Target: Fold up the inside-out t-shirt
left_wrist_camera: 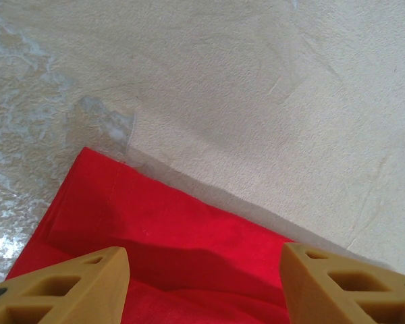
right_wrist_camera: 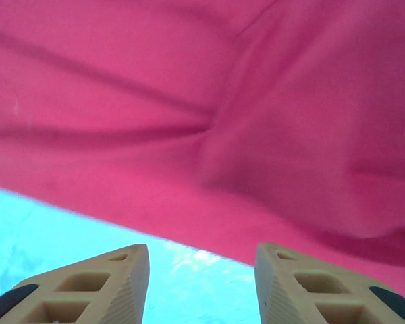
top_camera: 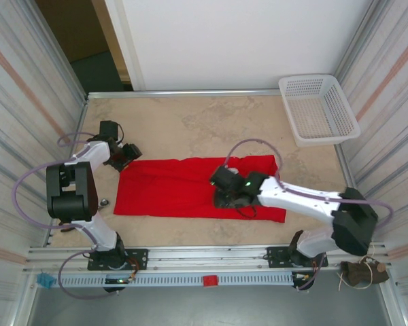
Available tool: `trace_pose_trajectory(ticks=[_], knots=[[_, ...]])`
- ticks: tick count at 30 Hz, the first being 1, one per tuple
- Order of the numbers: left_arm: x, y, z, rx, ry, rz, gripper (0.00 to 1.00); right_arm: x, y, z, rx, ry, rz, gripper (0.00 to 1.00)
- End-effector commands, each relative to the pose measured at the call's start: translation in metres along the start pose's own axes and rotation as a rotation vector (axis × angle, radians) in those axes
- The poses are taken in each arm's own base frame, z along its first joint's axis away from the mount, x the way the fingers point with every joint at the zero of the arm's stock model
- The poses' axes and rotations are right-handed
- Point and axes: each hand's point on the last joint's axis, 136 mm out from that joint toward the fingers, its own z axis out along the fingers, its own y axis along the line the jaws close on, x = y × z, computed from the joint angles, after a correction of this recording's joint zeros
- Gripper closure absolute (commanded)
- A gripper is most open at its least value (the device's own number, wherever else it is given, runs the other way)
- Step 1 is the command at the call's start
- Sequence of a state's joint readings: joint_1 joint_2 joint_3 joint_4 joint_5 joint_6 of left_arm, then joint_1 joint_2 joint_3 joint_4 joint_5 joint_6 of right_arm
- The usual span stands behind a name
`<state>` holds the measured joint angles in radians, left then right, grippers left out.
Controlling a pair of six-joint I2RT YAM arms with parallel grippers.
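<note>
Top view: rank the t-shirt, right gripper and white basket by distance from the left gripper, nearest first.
1. t-shirt: its far-left corner lies right beside the left gripper.
2. right gripper: to the right, over the middle of the shirt.
3. white basket: at the table's far right corner, well past the shirt.

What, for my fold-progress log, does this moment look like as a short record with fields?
t-shirt: red, lying flat on the table as a wide band; no print showing
left claw: open, over the shirt's far left corner
right claw: open, low over the shirt near its middle, nothing between its fingers
basket: white mesh, far right corner of the table, apart from the shirt
</note>
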<state>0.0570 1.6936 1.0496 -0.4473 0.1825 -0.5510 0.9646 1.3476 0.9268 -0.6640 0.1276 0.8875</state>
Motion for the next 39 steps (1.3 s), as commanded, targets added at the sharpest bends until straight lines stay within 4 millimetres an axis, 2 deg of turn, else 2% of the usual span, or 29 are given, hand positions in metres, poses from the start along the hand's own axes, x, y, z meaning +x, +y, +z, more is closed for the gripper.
trace_pose_trajectory(ticks=[1,3,6,16,19,21,23,24,32,39], knots=[[-0.002,0.002,0.002,-0.012,0.002,-0.011,0.4,-0.01,-0.057,-0.007,0.125,-0.027,0.104,0.57],[-0.002,0.001,0.001,-0.009,0.001,-0.01,0.4,-0.013,-0.079,-0.006,0.151,-0.019,0.159,0.56],[-0.004,0.001,0.0,-0.01,-0.003,-0.009,0.4,-0.008,-0.097,-0.001,0.164,0.019,0.202,0.53],[-0.003,0.002,0.001,-0.017,0.001,-0.01,0.4,0.021,-0.111,0.026,0.163,0.09,0.224,0.53],[-0.002,0.004,0.003,-0.021,0.004,-0.008,0.4,0.019,-0.11,0.034,0.167,0.096,0.21,0.61],[-0.001,0.005,0.005,-0.024,0.009,-0.013,0.4,0.021,-0.111,0.038,0.172,0.108,0.202,0.76],[0.0,0.005,0.006,-0.022,0.012,-0.015,0.4,0.022,-0.11,0.038,0.165,0.114,0.195,0.96],[0.0,0.005,0.006,-0.019,0.01,-0.016,0.4,0.023,-0.111,0.036,0.164,0.114,0.195,1.0],[-0.001,0.004,0.008,-0.015,0.012,-0.016,0.4,0.027,-0.121,0.001,0.152,0.046,0.204,1.0],[-0.003,0.001,0.008,-0.01,0.01,-0.013,0.4,0.06,-0.13,0.01,0.168,0.094,0.238,1.0]])
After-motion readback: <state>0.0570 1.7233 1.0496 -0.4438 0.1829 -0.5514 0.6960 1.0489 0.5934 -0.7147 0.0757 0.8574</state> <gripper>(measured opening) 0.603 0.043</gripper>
